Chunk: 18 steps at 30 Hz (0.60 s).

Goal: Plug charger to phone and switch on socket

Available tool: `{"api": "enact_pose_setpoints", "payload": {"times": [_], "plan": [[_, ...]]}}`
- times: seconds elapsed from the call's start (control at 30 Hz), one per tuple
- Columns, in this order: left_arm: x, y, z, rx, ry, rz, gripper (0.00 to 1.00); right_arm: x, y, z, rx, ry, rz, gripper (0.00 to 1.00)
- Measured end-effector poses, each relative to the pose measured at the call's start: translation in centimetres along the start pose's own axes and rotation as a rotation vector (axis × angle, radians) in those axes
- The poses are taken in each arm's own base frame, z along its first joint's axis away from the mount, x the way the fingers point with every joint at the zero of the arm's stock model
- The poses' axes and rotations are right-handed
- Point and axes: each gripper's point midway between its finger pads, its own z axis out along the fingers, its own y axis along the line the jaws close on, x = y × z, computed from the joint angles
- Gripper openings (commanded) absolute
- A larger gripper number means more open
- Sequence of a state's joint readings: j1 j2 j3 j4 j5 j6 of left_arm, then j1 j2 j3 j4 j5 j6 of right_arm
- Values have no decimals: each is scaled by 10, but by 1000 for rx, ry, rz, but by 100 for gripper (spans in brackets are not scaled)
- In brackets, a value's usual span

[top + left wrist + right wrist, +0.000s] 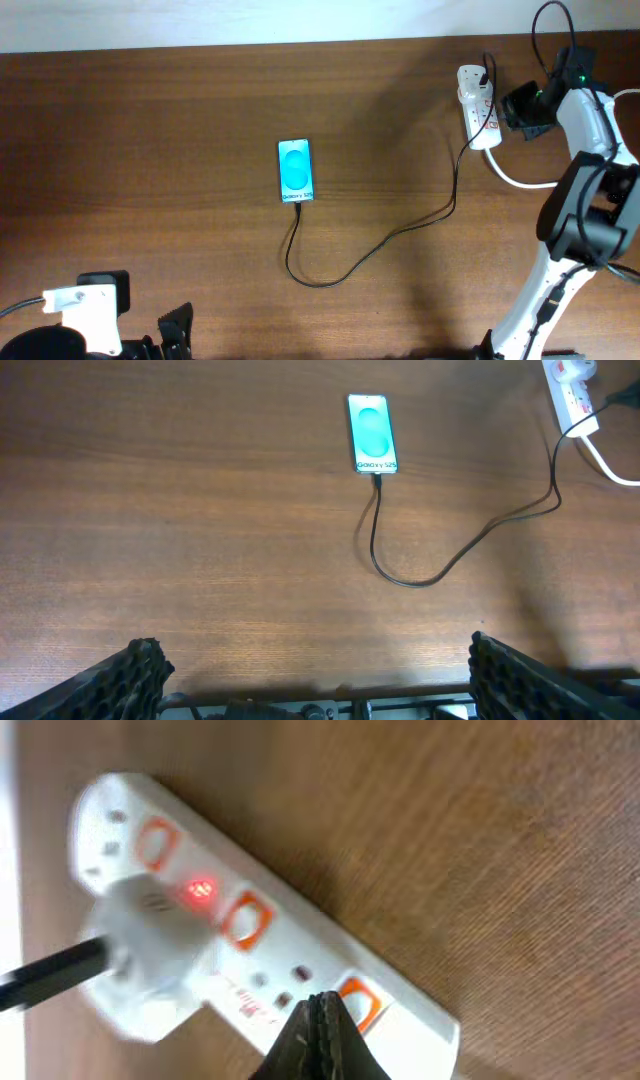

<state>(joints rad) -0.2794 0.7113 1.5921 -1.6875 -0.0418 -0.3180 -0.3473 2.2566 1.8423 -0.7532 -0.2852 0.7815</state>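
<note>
White plastic power strip (300, 935) is overhung by the right claw (322, 1008), closed to a point, presumably so an orange-red switch (362, 998) can be pressed.

Overhead looks straight down; my left wrist watches from afar, my right hugs the shared white red-switched power strip (285, 945).

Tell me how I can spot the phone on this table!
Look at the wide brown wooden table, near its middle, well left of the white socket. There lies the phone, a small flat rectangle with the thin black charger reaching its bottom end. Nothing else glows bright cyan-blue.
</note>
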Motion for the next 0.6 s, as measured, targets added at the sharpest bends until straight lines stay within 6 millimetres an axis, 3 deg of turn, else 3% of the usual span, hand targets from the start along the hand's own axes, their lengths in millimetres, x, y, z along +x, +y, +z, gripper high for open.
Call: {"api": "enact_pose_setpoints", "payload": {"times": [0.03, 0.1, 0.17, 0.3, 0.4, 0.6], "plan": [[0, 0, 0, 0, 0, 0, 99, 0, 3, -11, -4, -6, -14, 4], [0, 0, 0, 0, 0, 0, 99, -3, 14, -52, -15, -61, -58, 4], [0, 0, 0, 0, 0, 0, 99, -4, 27, -109, -27, -151, -131, 4], [0, 0, 0, 0, 1, 0, 99, 10, 39, -194, -57, -256, -244, 4], [0, 0, 0, 0, 0, 0, 99, 32, 45, -267, -109, -348, -315, 4], [0, 0, 0, 0, 0, 0, 99, 105, 19, -379, -158, -457, -452, 4]]}}
